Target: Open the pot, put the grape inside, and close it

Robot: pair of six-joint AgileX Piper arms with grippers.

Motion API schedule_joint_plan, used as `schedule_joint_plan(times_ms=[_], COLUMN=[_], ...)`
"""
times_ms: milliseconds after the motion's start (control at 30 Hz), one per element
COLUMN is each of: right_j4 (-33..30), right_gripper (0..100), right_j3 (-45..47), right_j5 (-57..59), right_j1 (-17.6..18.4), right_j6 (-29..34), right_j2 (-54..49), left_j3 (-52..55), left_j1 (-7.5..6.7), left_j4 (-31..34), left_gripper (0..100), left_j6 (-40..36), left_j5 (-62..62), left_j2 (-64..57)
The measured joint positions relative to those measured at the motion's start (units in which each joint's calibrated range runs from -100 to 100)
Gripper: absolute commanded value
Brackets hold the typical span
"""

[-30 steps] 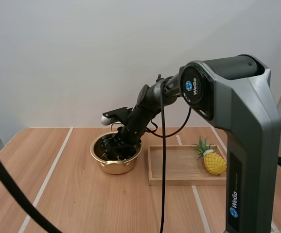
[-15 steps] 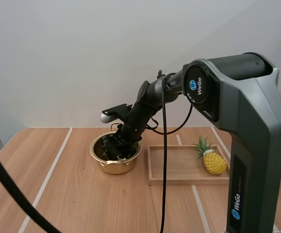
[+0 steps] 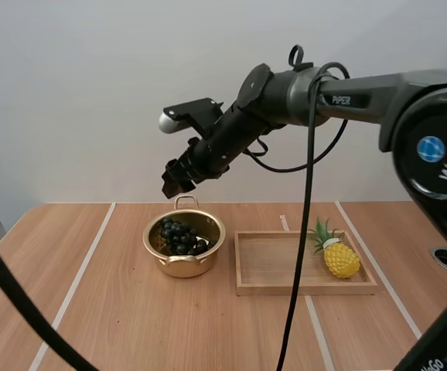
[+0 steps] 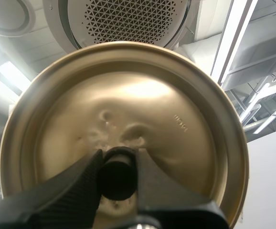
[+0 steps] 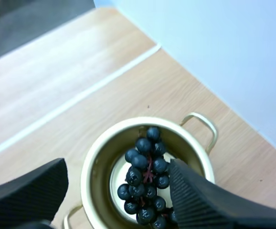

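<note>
— Where is the bunch of grapes?

— The bunch of grapes [image 5: 145, 179] lies inside the pot [image 3: 179, 267], a dark cluster on the shiny bottom. In the high view the pot stands left of centre on the wooden table [image 3: 92, 309]. It is uncovered, with one loop handle turned toward the back wall.

— And the lid?

— The lid [image 4: 185, 119] is off the pot. The left wrist view looks at its gold top face. The left gripper [image 4: 118, 164] pinches the black knob [image 4: 118, 177] at the lid's middle, one finger on either side of it.

— What about the right gripper?

— The right gripper [image 3: 174, 180] hangs in the air above the pot, upper left of centre in the high view. It points down and to the left at the end of the arm that reaches in from the right edge. Its fingers [image 5: 200, 205] are spread wide with nothing between them. The right wrist view looks down between them onto the grapes and the pot's rim.

— Anything else on the table?

— A wooden tray [image 3: 278, 267] sits just right of the pot. The two do not touch. A pineapple [image 3: 339, 259] lies at the tray's right end, with its leaves pointing up and to the left.
</note>
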Motion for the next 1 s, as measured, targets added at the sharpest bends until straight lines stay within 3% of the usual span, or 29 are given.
schedule_joint_plan(times_ms=[267, 567, 733, 1000], right_j4=[-3.31, -18.26, -25.35, -26.74], right_gripper=[100, 100, 100, 100], right_j3=[0.0, -3.0, -7.14, -13.07], right_j5=[0.43, 0.79, -2.38, -7.18], right_j1=[0.0, -0.27, -2.75, -7.78], right_j6=[4.41, 13.6, 18.38, 20.26], right_j2=[-11.87, -21.06, -25.51, -33.33], left_j3=[0.0, 0.0, 0.0, 0.0], left_j1=[0.0, 0.0, 0.0, 0.0], left_j4=[0.0, 0.0, 0.0, 0.0], left_gripper=[0, 0, 0, 0], left_j6=[0.0, 0.0, 0.0, 0.0], left_j5=[0.0, 0.0, 0.0, 2.09], left_j2=[0.0, 0.0, 0.0, 0.0])
